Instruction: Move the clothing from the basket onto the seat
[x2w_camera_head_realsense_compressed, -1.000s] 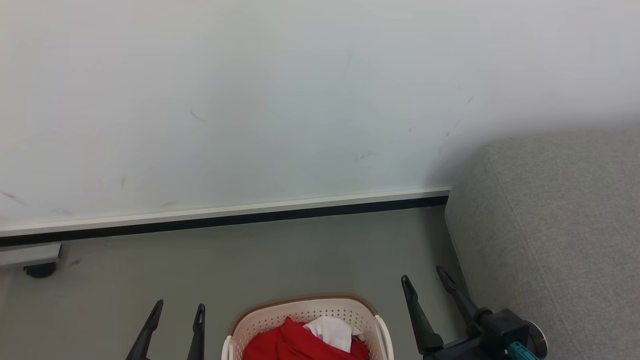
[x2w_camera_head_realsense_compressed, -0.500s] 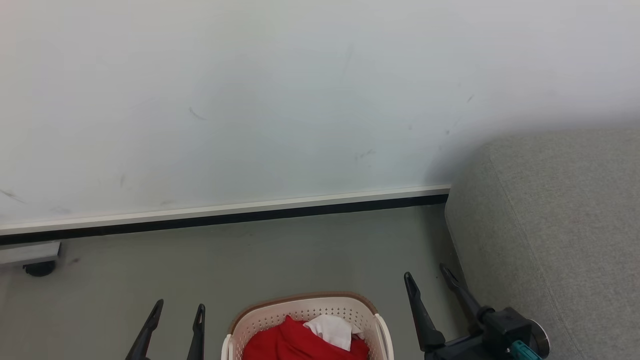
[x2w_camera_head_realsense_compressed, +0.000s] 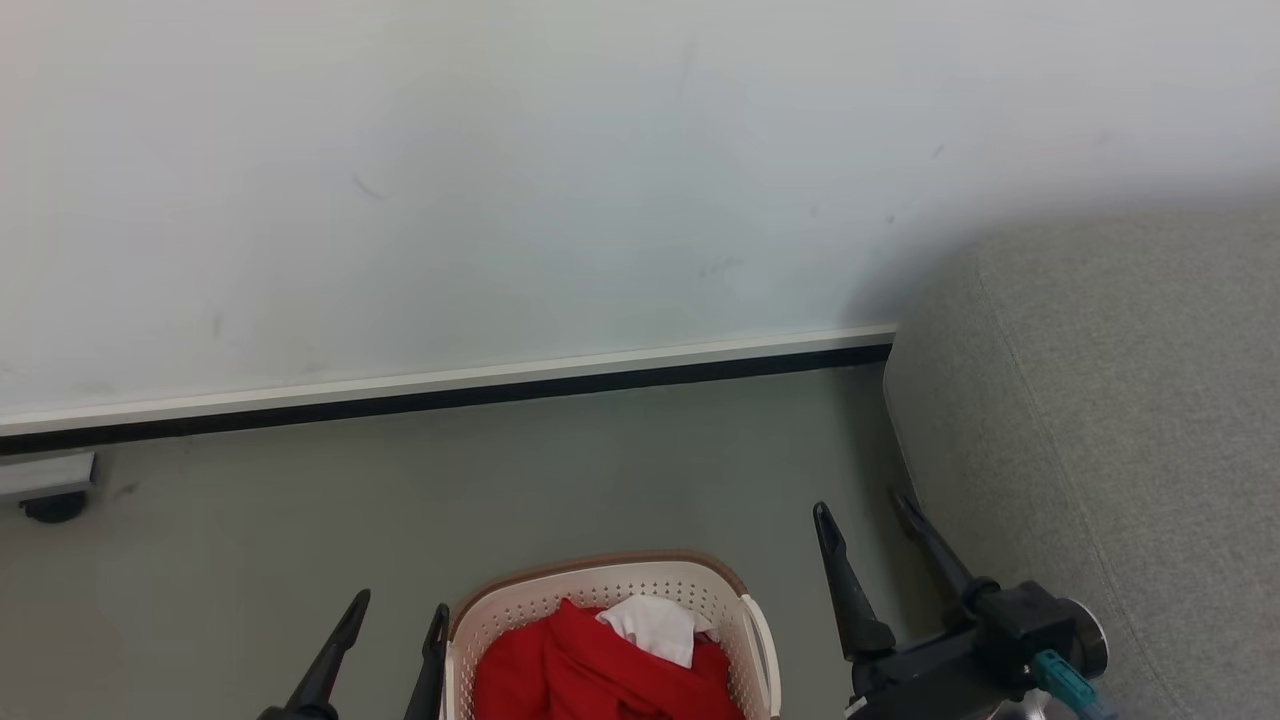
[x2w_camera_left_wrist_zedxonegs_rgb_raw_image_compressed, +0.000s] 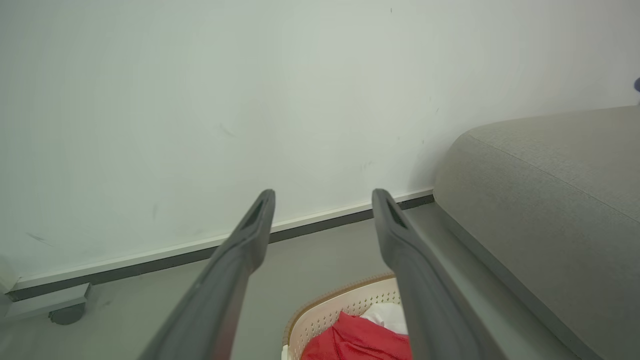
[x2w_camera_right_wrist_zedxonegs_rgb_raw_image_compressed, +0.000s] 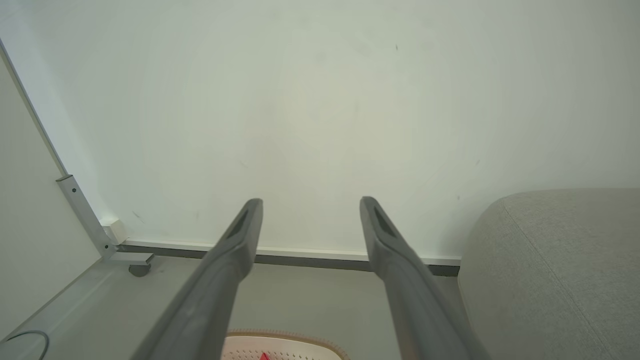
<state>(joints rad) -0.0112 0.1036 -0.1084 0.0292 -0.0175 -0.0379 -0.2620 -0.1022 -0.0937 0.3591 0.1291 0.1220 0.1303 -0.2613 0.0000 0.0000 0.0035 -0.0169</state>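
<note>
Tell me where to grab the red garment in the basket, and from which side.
Probably pinch the raised fold at the middle of the red garment, beside the white piece, coming straight down from above: the basket walls block any sideways approach and the cloth lies heaped. The open left gripper looks nearest.

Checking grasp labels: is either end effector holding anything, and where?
Nothing held: left end effector and right end effector stand open, clothing in the basket.
</note>
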